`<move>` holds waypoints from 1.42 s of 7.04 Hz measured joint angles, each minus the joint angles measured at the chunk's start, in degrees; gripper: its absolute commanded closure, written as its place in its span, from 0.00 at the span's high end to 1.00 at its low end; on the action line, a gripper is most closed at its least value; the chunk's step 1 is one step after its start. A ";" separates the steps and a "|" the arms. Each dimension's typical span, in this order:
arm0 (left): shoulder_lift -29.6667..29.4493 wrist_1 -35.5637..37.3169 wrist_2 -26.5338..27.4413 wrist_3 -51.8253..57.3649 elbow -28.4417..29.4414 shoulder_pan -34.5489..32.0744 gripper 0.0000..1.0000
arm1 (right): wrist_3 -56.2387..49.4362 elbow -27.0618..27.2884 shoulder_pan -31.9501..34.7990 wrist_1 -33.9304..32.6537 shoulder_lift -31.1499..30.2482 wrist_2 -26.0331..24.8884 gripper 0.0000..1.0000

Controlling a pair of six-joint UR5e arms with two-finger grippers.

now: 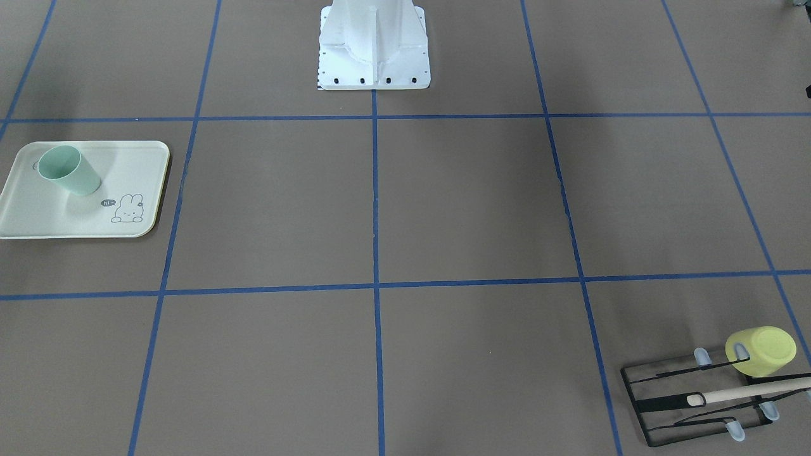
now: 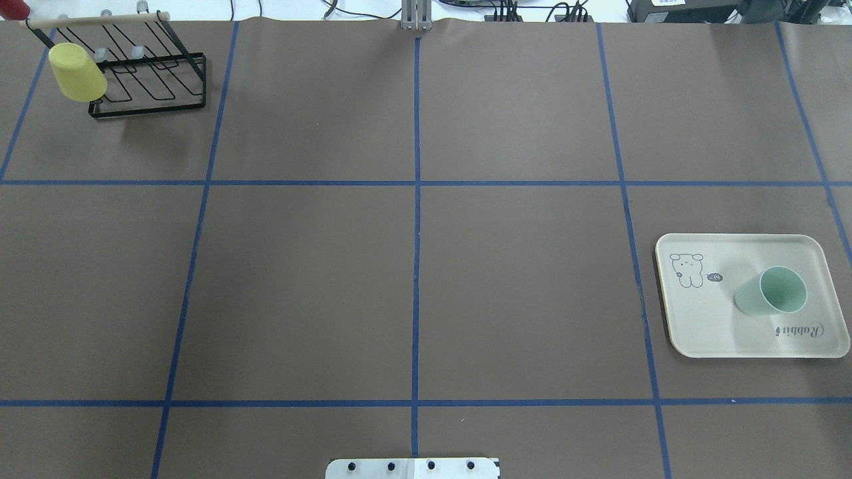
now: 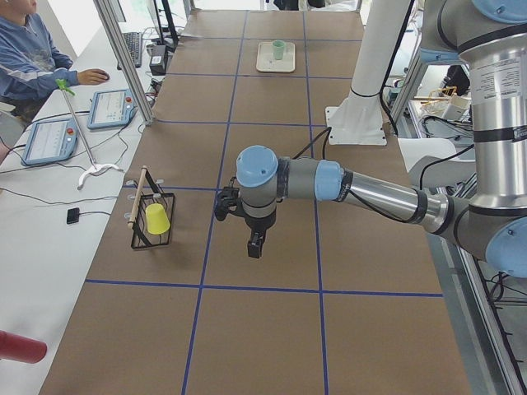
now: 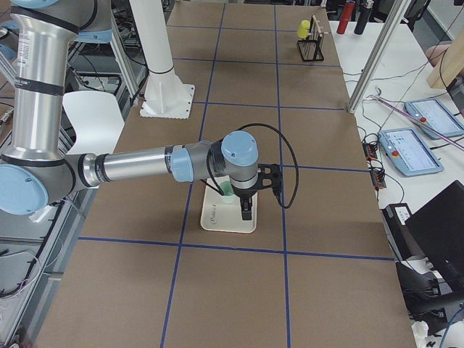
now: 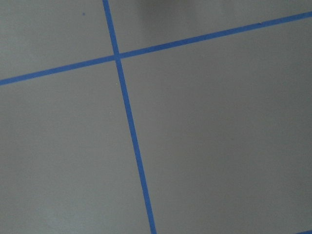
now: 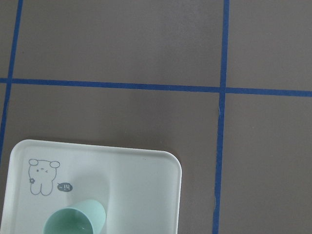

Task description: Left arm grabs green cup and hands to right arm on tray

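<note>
The green cup (image 2: 772, 291) stands upright, mouth up, on the tray (image 2: 705, 326) at the table's right side. Both also show in the front view (cup (image 1: 68, 171), tray (image 1: 38, 215)) and the right wrist view (cup (image 6: 75, 219), tray (image 6: 141, 185)). My right gripper (image 4: 246, 210) shows only in the exterior right view, hanging above the tray's near edge beside the cup (image 4: 227, 190). My left gripper (image 3: 256, 245) shows only in the exterior left view, above bare table. I cannot tell whether either is open or shut. Neither holds anything that I can see.
A yellow-green cup (image 2: 77, 71) hangs upside down on a black wire rack (image 2: 160, 86) with a wooden bar at the far left corner. The robot's white base plate (image 2: 413, 468) sits at the near middle edge. An operator (image 3: 25, 58) sits beside the table.
</note>
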 measured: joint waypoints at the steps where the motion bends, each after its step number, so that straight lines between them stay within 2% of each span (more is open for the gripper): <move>1: 1.06 -0.52 -1.03 0.28 0.39 -0.11 1.00 | -0.51 0.08 0.17 -0.11 0.03 -0.56 1.00; 4: 3.91 -4.98 -1.35 -0.04 1.03 0.00 1.00 | -0.44 -0.11 -1.85 -0.18 1.10 -5.62 1.00; 10: 3.36 -7.10 -1.89 -0.25 3.29 0.19 1.00 | 0.41 -4.92 -6.00 0.36 2.02 -6.12 1.00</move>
